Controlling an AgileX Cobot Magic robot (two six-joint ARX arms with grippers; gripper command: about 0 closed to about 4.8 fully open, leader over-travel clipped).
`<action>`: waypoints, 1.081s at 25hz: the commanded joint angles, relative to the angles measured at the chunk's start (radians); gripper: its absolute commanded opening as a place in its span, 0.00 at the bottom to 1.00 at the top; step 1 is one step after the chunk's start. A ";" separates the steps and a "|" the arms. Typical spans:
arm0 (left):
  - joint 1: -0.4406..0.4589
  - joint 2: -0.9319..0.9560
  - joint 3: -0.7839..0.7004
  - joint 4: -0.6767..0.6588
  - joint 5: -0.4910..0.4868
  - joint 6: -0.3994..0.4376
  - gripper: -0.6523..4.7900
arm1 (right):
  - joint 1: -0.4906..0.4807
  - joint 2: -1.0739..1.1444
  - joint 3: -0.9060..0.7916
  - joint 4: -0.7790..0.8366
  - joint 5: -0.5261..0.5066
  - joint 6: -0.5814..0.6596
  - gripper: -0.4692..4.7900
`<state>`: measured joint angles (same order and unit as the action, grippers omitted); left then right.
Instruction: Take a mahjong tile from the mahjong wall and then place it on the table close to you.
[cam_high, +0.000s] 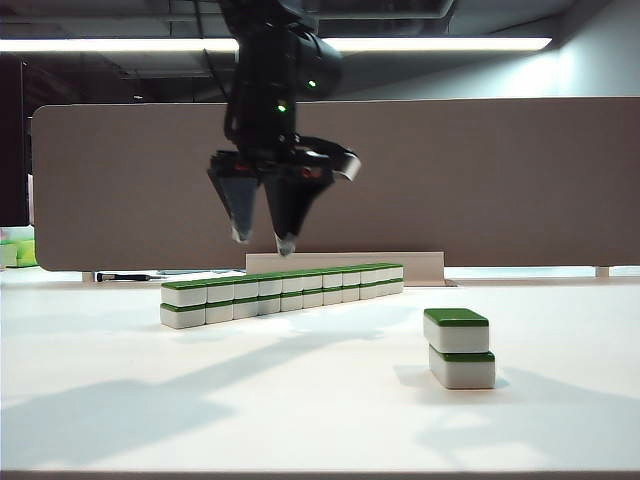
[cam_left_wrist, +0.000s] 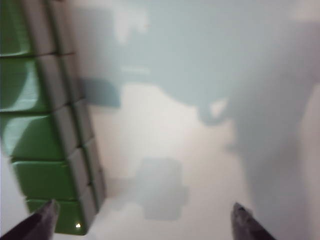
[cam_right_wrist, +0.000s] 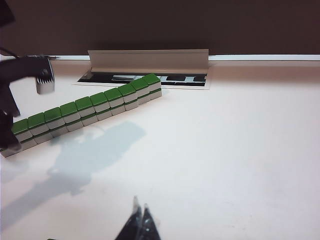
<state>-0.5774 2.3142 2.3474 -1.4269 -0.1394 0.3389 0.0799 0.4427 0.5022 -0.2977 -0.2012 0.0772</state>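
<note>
Tile row (cam_high: 283, 293) lies mid-frame on the worktop (cam_high: 300, 400), two tiers, green tops, none lifted yet. Left gripper (cam_high: 262, 240) hangs above it w/ jaws spread, empty. Best: drop straight over the end tile, straddle one top tile only, squeeze square. Right gripper (cam_right_wrist: 140, 220), bottom centre of its view, clenched, idle.

An office or lab: partition board (cam_high: 450, 180), ceiling strip light (cam_high: 440, 44).

mahjong wall (cam_left_wrist: 45, 125) blurred and edge-cropped in left wrist view, near end behind left arm in right wrist view
</note>
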 joint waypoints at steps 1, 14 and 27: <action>0.029 -0.023 0.008 -0.007 0.009 -0.007 0.98 | 0.002 0.000 0.004 0.010 0.001 -0.003 0.09; 0.191 -0.055 0.008 -0.008 0.170 0.032 0.98 | 0.003 0.000 0.004 -0.013 -0.412 0.000 0.09; 0.245 -0.054 -0.058 0.002 0.205 0.101 0.98 | 0.007 0.001 0.004 -0.095 -0.422 0.002 0.09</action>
<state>-0.3328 2.2650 2.3089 -1.4281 0.0647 0.4122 0.0868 0.4438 0.5022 -0.4023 -0.6178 0.0784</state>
